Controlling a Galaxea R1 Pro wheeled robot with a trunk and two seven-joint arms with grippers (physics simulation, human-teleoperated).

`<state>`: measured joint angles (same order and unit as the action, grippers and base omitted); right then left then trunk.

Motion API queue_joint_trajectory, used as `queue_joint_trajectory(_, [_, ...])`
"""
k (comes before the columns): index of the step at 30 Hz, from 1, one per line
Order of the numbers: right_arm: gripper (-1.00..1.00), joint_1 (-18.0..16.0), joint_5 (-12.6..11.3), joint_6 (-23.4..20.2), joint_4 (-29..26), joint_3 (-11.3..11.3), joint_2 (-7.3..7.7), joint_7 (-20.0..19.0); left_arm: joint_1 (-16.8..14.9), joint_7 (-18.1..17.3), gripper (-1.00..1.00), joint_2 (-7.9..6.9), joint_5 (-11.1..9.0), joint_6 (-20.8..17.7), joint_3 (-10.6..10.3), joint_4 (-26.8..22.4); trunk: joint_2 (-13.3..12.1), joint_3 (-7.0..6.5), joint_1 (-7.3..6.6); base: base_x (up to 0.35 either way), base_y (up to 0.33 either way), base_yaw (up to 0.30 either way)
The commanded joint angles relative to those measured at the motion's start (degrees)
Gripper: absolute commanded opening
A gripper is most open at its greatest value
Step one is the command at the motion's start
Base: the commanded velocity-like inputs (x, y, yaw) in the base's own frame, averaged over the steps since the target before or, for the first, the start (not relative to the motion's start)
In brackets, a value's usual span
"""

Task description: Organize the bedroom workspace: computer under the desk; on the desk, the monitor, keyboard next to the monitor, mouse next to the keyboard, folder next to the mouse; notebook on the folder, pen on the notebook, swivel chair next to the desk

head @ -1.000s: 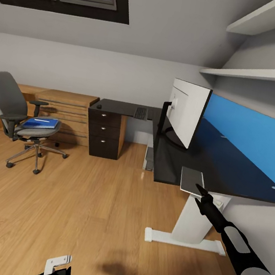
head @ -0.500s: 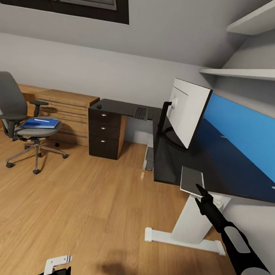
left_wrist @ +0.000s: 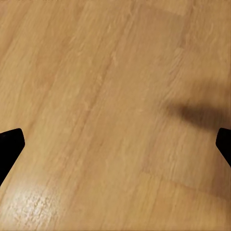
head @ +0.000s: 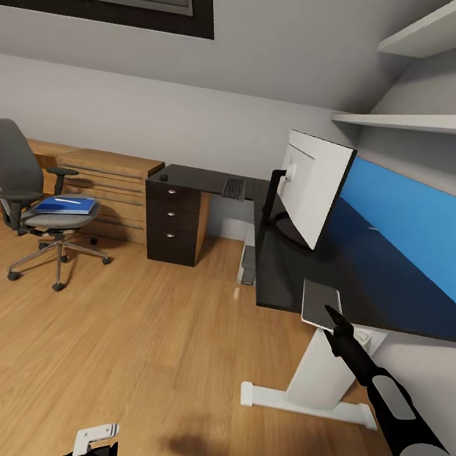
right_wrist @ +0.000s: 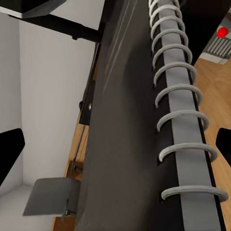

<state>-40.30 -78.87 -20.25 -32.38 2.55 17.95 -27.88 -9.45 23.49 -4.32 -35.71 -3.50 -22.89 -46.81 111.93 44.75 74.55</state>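
In the head view, the blue folder lies on the swivel chair well apart from the black bench, where the right claw touches the notebook at the bench's near edge. The left wrist view shows the left claw's fingertips spread wide over bare wood floor. In the right wrist view the notebook's spiral binding runs between fingertips set wide apart; I cannot tell whether they grip it.

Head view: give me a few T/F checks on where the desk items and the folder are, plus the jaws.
1. The folder lies on the swivel chair seat. True.
2. The monitor stands on the floor. False: it stands on the desk.
3. The notebook sits at the desk's near edge, at the right gripper. True.
4. The keyboard lies right beside the notebook. False: it lies on the desk's far wing, beyond the monitor.
5. The left gripper hangs over the desk. False: it hangs over the wood floor, jaws apart.
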Motion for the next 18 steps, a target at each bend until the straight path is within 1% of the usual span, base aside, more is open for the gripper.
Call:
queue_joint_trajectory(1, [1.00,-0.04,-0.59,-0.14,0.04,0.26,0.06,-0.08,-0.04,0.52,1.00,-0.08,-0.28,-0.19,-0.31,-0.12,0.03,0.05,-0.01,0.010,0.002,0.000])
queue_joint_trajectory(8, [1.00,-0.04,-0.59,-0.14,0.04,0.26,0.06,-0.11,-0.04,0.53,1.00,-0.05,-0.32,-0.19,-0.31,-0.04,0.03,0.05,-0.01,0.003,0.001,0.000])
queue_joint_trajectory(9, [-1.00,-0.04,-0.59,-0.14,0.04,0.26,0.06,-0.09,-0.04,0.52,1.00,-0.04,-0.32,-0.19,-0.31,-0.04,0.03,0.05,-0.01,0.000,0.000,0.000])
queue_joint_trajectory(18, [-1.00,-0.04,-0.59,-0.17,0.08,0.26,0.06,-0.07,-0.04,0.50,1.00,0.01,-0.33,-0.19,-0.31,-0.03,0.03,0.05,-0.01,0.000,0.000,0.000])
